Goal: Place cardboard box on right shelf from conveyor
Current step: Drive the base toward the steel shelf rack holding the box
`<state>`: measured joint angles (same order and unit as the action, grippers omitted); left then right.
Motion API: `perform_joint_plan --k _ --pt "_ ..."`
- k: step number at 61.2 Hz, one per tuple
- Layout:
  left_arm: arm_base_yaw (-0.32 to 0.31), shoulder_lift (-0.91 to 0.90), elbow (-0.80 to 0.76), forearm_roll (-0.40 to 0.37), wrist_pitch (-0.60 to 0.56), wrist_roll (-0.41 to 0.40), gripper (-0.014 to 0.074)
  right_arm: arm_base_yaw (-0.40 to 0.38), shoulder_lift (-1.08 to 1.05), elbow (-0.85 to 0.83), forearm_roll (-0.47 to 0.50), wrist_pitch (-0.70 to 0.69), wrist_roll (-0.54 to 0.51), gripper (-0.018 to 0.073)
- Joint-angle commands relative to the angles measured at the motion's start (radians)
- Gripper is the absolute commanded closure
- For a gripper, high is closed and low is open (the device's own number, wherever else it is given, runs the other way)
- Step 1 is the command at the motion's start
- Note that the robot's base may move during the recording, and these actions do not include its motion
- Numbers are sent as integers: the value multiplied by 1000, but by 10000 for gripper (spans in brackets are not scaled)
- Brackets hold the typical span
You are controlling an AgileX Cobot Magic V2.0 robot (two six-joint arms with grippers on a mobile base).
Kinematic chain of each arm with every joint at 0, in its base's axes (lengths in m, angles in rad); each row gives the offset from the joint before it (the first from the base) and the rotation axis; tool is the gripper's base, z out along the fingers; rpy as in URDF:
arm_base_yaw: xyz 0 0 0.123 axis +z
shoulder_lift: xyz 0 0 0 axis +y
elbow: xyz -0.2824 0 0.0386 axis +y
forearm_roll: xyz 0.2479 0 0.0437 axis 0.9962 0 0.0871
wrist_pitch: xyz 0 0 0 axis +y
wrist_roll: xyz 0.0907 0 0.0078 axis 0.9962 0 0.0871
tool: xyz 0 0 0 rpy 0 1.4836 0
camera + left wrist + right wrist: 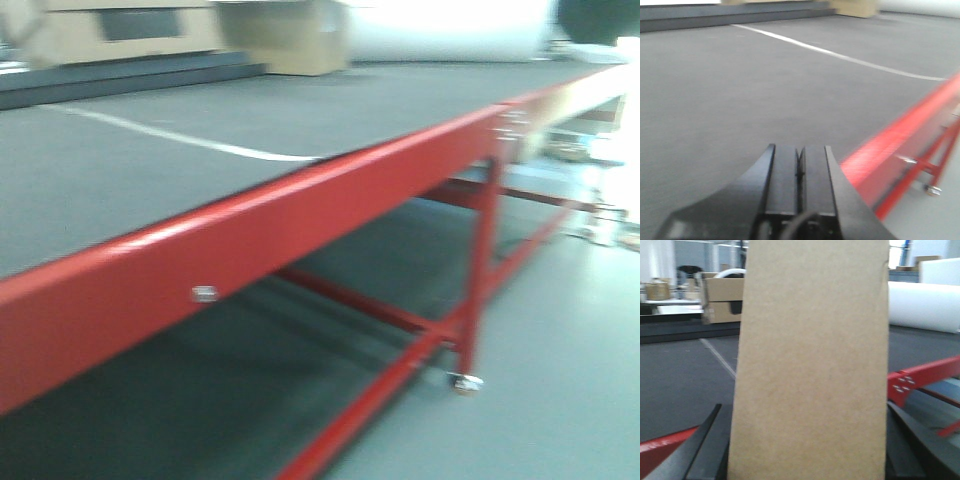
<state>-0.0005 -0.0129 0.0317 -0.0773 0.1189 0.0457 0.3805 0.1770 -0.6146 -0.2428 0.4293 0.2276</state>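
While the right gripper (805, 430) clamped the cardboard box (810, 340), its long axis ran toward twelve o'clock from the wrist, the conveyor (685, 375) lying beyond. The left gripper (799, 160) sat pinched together, empty.

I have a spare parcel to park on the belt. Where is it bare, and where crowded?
The conveyor is bare from its red front edge back past the white line, including ahead of the left gripper. It is crowded only along the far side, where cartons and a white roll sit.
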Motion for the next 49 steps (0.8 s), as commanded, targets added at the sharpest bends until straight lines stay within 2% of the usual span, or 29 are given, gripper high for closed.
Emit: perform_joint_plan --k 1,49 --pt "-3 -14 9 -6 -85 0 713 -8 12 -30 -23 -111 -7 282" --pt "-3 -14 9 -6 -85 0 713 -8 12 -30 -23 -112 -7 282"
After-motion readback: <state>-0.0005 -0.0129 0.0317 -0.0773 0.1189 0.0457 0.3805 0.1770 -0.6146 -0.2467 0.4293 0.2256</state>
